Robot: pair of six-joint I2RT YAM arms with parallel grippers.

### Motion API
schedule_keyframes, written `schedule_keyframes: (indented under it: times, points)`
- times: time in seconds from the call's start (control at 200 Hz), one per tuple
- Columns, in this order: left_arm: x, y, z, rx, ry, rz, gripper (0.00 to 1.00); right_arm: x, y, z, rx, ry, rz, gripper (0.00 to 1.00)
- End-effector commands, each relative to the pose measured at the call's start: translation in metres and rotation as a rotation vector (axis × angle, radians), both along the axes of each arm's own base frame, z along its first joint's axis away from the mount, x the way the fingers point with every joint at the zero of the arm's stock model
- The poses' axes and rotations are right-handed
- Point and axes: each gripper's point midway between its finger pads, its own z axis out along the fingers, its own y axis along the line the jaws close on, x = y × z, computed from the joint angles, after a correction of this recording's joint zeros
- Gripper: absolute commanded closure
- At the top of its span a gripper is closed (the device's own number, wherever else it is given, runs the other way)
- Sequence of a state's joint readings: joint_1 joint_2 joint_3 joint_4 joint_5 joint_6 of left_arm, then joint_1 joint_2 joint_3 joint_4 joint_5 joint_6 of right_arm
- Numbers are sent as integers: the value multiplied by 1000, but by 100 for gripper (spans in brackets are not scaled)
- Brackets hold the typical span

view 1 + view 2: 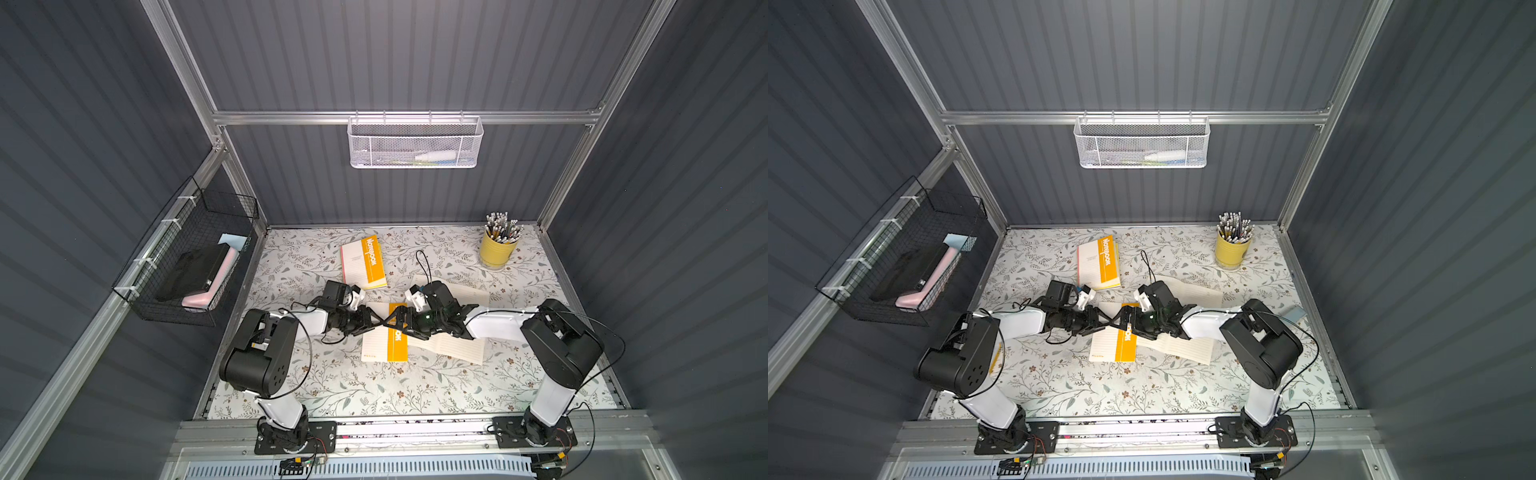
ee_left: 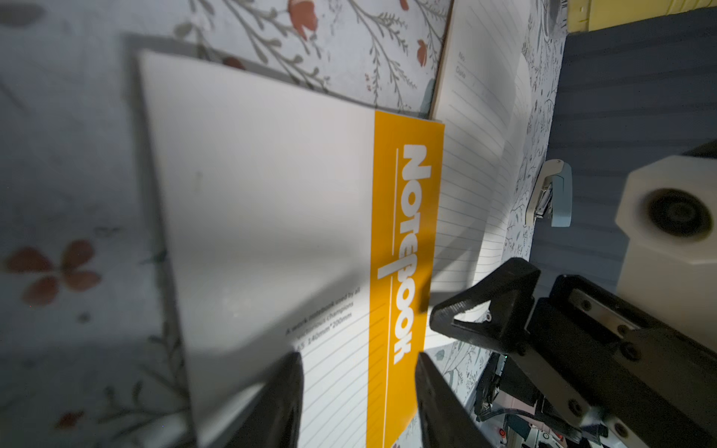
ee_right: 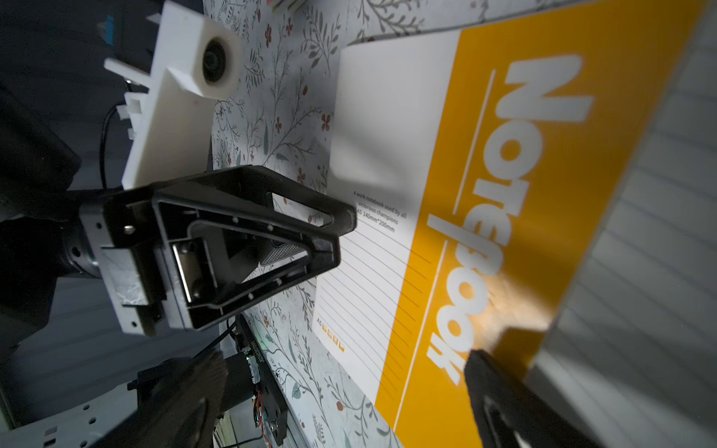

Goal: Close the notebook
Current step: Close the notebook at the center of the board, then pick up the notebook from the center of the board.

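Top views: your notebook (image 1: 376, 347) (image 1: 1111, 347) lies mid-table (image 1: 374, 395), open, w/ the orange-band cover on the left and lined pages (image 1: 449, 347) spread to the right. Left gripper (image 1: 376, 322) and right gripper (image 1: 394, 322) meet tip to tip over its far half. A 2nd notebook (image 1: 363, 262) lies closed farther back, well apart. A yellow cup (image 1: 496, 249) of pencils stands back right.

Left wrist: your left fingers (image 2: 279, 403) stand apart, open, nothing clamped. The cover (image 2: 271, 194) shows between them.

Right wrist: right fingers (image 3: 504, 391) are wide apart too, open. One tip sits at the orange band (image 3: 504, 232) by the page edge; can't tell if it touches.
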State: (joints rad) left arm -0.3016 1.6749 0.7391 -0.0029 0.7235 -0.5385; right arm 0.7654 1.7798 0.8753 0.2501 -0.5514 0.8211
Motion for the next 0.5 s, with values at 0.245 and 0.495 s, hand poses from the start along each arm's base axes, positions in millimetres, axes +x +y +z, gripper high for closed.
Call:
schedule_keyframes:
  times: [0.245, 0.495]
  points:
    - [12, 9, 23, 102, -65, 16, 54, -9, -4, -23, -12, 55, 1, 1]
    - [10, 24, 24, 184, -48, 26, 55, -11, -9, -27, -37, 63, -2, 1]
